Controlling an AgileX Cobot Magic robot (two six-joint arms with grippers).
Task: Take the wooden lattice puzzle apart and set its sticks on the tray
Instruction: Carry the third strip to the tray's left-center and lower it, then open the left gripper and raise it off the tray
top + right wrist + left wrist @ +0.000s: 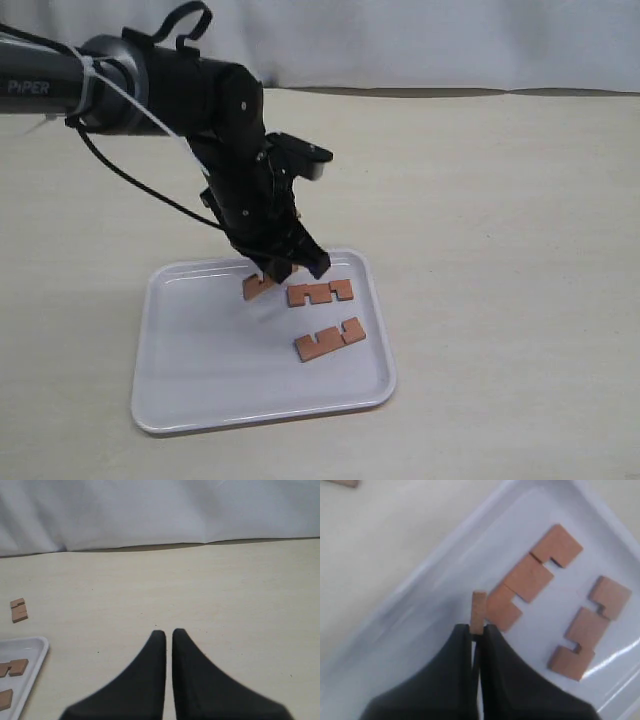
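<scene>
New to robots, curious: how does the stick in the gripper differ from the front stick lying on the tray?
The gripped stick is turned on edge, the front stick lies flat. The gripped stick is pinched in the left gripper; the front stick lies free on the tray. Both are reddish-brown wood.

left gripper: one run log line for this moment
left gripper: shut on held stick, above tray | two sticks: flat on tray | fourth stick: on table, off tray

We take this for a robot lab bench: a plain cream tabletop (500, 200) runs to a white cloth backdrop (450, 40) hung along its far edge. From the left we see a black cabled arm (150, 75) marked PiPER extending over it.
</scene>
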